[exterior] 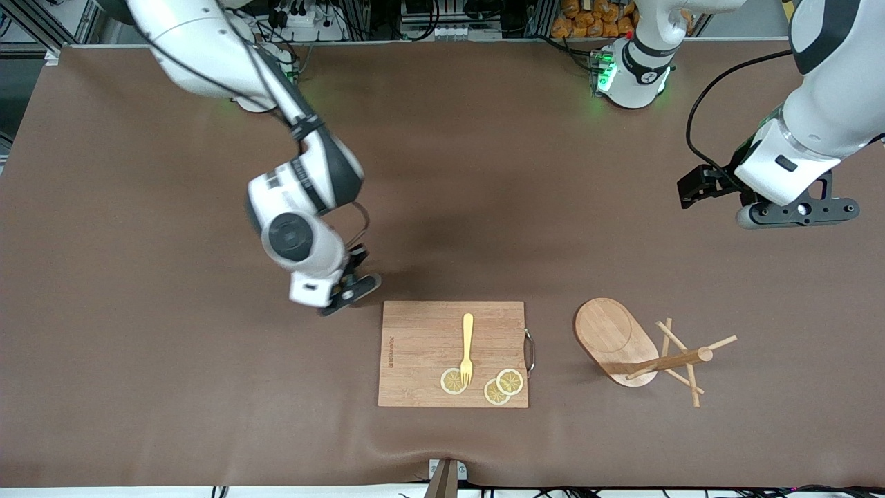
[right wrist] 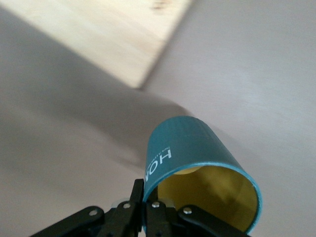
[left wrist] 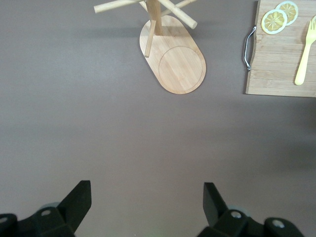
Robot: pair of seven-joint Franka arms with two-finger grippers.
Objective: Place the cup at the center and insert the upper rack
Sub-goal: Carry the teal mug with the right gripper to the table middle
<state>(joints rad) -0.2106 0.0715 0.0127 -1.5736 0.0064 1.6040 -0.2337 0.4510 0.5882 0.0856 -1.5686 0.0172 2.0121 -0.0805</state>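
Observation:
My right gripper (exterior: pixel 348 289) is low over the table beside the cutting board's (exterior: pixel 453 354) corner toward the right arm's end. In the right wrist view it (right wrist: pixel 146 198) is shut on the rim wall of the teal cup (right wrist: pixel 187 143). One finger is outside the cup and one is inside its yellow interior. In the front view the wrist hides the cup. The wooden mug tree (exterior: pixel 615 339) stands on its oval base toward the left arm's end, and also shows in the left wrist view (left wrist: pixel 175 59). My left gripper (exterior: pixel 695 188) waits open and empty (left wrist: pixel 147 197) over bare table.
The cutting board carries a yellow fork (exterior: pixel 467 346) and three lemon slices (exterior: pixel 502 384), with a metal handle (exterior: pixel 529 351) on the side facing the mug tree. The board (left wrist: pixel 281 64) also shows in the left wrist view. The table's front edge runs along the bottom.

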